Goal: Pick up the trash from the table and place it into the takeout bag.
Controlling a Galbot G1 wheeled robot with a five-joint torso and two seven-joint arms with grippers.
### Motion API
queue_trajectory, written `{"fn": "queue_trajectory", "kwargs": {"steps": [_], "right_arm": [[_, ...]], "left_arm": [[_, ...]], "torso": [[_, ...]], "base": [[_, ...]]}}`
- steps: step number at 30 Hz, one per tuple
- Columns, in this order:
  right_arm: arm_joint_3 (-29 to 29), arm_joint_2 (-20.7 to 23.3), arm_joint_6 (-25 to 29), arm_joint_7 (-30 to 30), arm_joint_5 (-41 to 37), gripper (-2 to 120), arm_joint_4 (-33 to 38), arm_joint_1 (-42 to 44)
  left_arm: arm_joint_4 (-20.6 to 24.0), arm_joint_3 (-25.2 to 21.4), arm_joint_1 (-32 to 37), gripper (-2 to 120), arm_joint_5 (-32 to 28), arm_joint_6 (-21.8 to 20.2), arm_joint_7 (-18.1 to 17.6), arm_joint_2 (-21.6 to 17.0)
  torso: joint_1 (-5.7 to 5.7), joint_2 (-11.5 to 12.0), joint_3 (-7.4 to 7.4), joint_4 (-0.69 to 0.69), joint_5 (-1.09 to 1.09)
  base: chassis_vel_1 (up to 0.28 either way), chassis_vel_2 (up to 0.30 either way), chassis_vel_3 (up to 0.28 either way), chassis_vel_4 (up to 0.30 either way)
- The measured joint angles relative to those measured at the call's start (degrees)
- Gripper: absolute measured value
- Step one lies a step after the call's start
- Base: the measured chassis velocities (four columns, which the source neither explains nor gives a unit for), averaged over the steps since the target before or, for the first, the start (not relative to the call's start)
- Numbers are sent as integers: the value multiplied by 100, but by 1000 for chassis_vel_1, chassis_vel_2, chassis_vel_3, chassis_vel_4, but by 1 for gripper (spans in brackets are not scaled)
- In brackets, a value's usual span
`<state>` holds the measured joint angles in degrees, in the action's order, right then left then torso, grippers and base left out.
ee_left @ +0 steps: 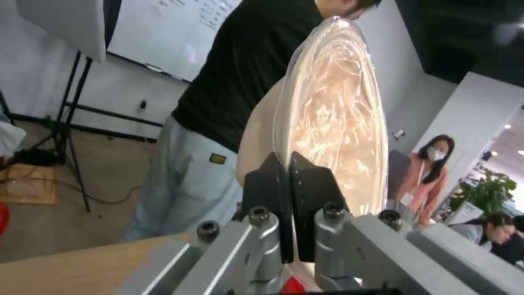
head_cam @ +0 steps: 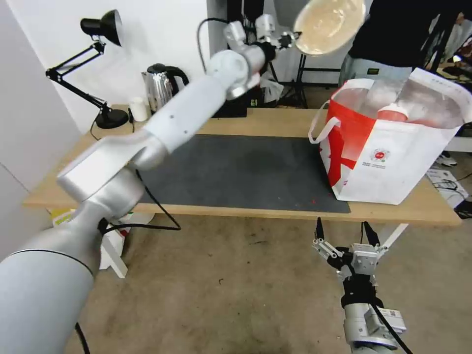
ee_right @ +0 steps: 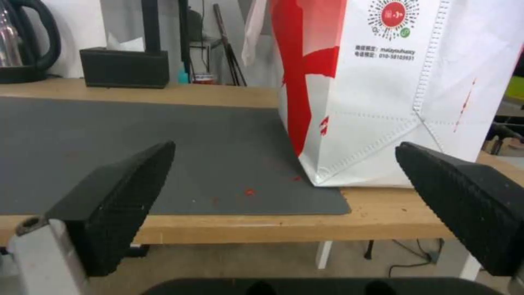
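Note:
My left gripper (head_cam: 291,39) is raised high over the far side of the table (head_cam: 275,123), shut on the rim of the beige pulp bowl (head_cam: 328,24). The bowl is tipped on edge, up and left of the takeout bag (head_cam: 393,157). In the left wrist view the black fingers (ee_left: 273,180) pinch the rim of the bowl (ee_left: 333,114). The white and red bag stands open at the table's right end, with the red drink cup (head_cam: 392,113) inside. My right gripper (head_cam: 344,231) is held open just in front of the table's front edge, facing the takeout bag (ee_right: 382,82).
A dark grey mat (head_cam: 236,172) covers the middle of the table. At the back left stand a black desk lamp (head_cam: 101,59), a steel kettle (head_cam: 160,86) and a small white cup (head_cam: 138,108). A black tissue box (ee_right: 123,67) sits at the back.

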<state>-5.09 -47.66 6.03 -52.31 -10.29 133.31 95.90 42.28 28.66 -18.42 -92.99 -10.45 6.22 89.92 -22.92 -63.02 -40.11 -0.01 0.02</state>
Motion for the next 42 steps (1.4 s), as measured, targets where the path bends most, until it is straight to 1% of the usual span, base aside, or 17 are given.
{"fn": "queue_trajectory", "kwargs": {"steps": [2, 6, 9, 10, 11, 12, 16, 17, 18, 22, 26, 35, 42], "right_arm": [[0, 0, 0, 0, 0, 100, 0, 0], [0, 0, 0, 0, 0, 100, 0, 0], [0, 0, 0, 0, 0, 100, 0, 0], [0, 0, 0, 0, 0, 100, 0, 0], [0, 0, 0, 0, 0, 100, 0, 0], [0, 0, 0, 0, 0, 100, 0, 0], [0, 0, 0, 0, 0, 100, 0, 0], [0, 0, 0, 0, 0, 100, 0, 0], [0, 0, 0, 0, 0, 100, -1, 0], [0, 0, 0, 0, 0, 100, 0, 0], [0, 0, 0, 0, 0, 100, 0, 0], [0, 0, 0, 0, 0, 100, 0, 1], [0, 0, 0, 0, 0, 100, 0, 0]], "left_arm": [[-183, 37, -22, 0, 110, 57, 6, 153], [-204, 183, 19, 0, 145, 111, 13, 178], [-162, 256, 89, 0, 186, 121, 20, 174], [-150, 286, 109, 0, 201, 133, 61, 169], [-134, 330, 132, 0, 210, 143, 174, 164], [-134, 330, 132, 0, 210, 143, 174, 164], [-88, 527, 177, 0, 234, 245, 652, 155], [-88, 527, 177, 0, 234, 245, 652, 155], [-75, 606, 185, 0, 234, 273, 747, 154], [-58, 771, 222, 0, 236, 373, 820, 153], [-38, 906, 261, 0, 242, 404, 950, 147], [-46, 1110, 317, 0, 310, 390, 1369, 142], [-66, 1195, 362, 0, 457, 354, 1367, 139]], "torso": [[1, 0, 0, -2, 0], [1, 0, 0, 3, -2], [0, 0, 0, 3, -2], [0, 0, 0, 2, -2], [0, 0, 0, 2, -2], [0, 0, 0, 2, -2], [0, 0, 0, 2, -2], [0, 0, 0, 2, -2], [0, 0, 0, 2, -2], [1, 0, 0, 0, -2], [0, 0, 0, 2, -2], [1, -1, 0, 1, -2], [0, -1, 0, 2, -2]], "base": [[0, 0, 0, 0], [0, 0, 0, 0], [0, 0, 0, 0], [0, 0, 0, 0], [0, 0, 0, 0], [0, 0, 0, 0], [0, 0, 0, 0], [0, 0, 0, 0], [0, 0, 0, 0], [0, 0, 0, 0], [0, 0, 0, 0], [0, 0, 0, 0], [0, 0, 0, 0]]}}
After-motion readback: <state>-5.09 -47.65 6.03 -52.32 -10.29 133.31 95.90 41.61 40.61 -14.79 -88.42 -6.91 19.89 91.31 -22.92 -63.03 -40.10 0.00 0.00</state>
